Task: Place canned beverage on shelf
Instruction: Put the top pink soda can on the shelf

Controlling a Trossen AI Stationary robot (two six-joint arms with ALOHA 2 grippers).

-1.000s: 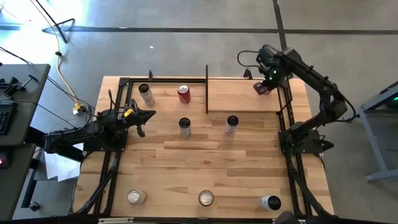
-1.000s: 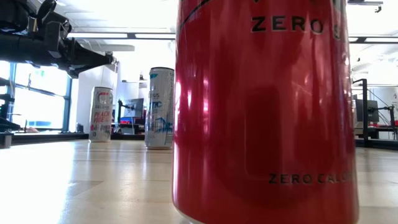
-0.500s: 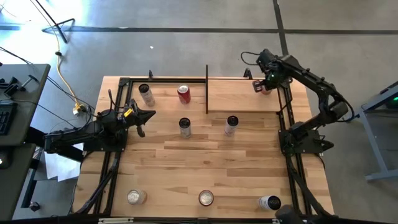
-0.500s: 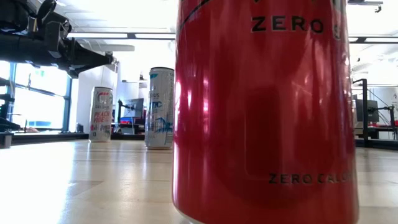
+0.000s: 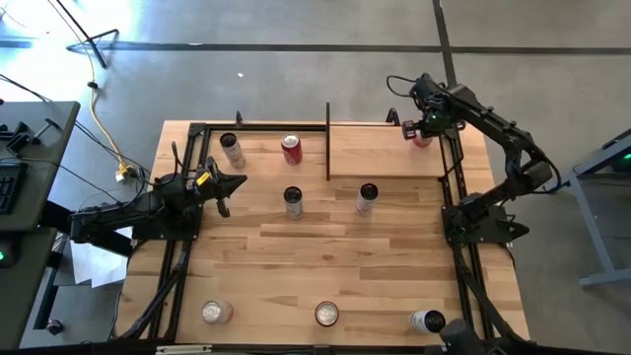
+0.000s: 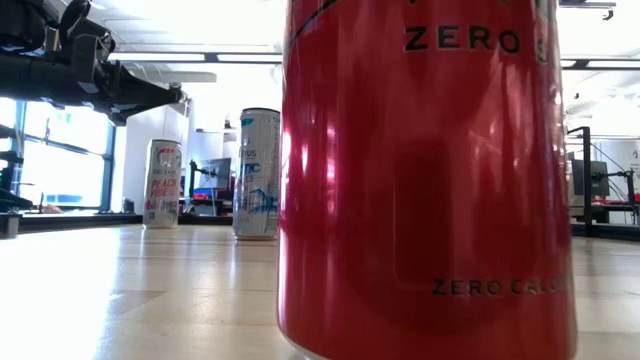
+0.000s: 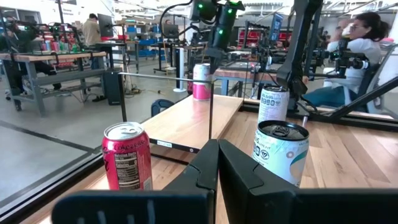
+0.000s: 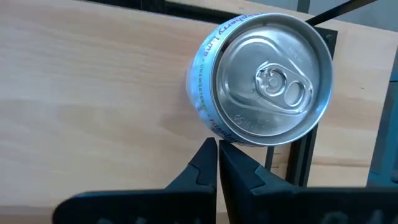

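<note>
The left end effector is held well above the surface, well left of the shelf, its fingers pressed together with nothing between them (the left wrist view shows the two dark tips meeting). Left of the shelf stand a pale can and a red can, the red one just beside the shelf's upright black bar. In front of the shelf are a dark-topped can, a little to its left, and a white can near its front edge. Far from the shelf, along the surface's near edge, three more cans stand in a row: a silver-topped one, a red-rimmed one and a white one. The pink can stands upright on the shelf's far right corner, by the black edge bar; in the right wrist view its silver lid faces the camera. The right end effector hangs just above that can, its fingertips drawn together and not gripping it.
</note>
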